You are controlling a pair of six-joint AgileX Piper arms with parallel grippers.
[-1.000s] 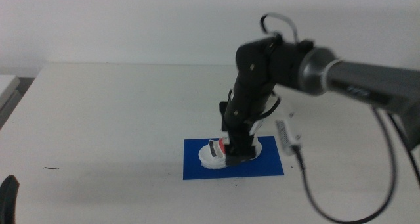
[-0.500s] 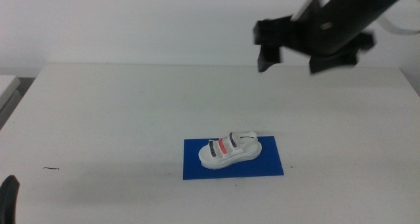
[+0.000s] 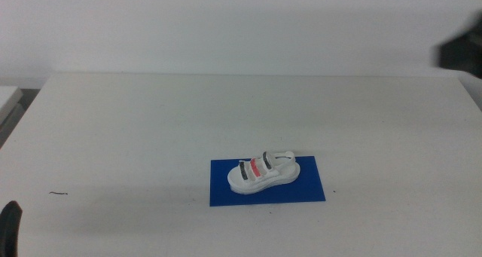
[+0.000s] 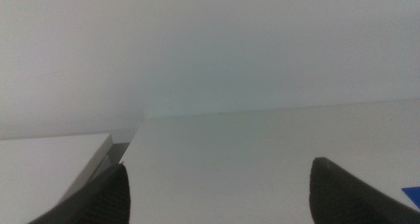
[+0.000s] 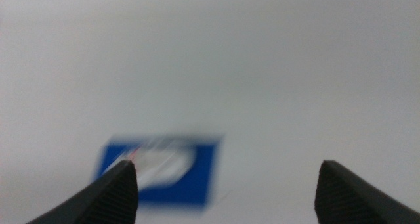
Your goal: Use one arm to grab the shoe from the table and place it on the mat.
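I log the small white strapped sandal shoe (image 3: pixel 263 171) lying on the thin blue rectangular mat (image 3: pixel 309 191), lower centre of frame; placement looks done. Right claw (image 5: pixel 226 188) spread, empty, far upper right; left claw (image 4: pixel 216 191) spread, parked.

I have the white table (image 3: pixel 151 129) across the middle view. The blue mat (image 3: pixel 309 189) lies flat on it, right of centre and toward the near edge. A small dark mark (image 3: pixel 59 193) sits near the left edge.
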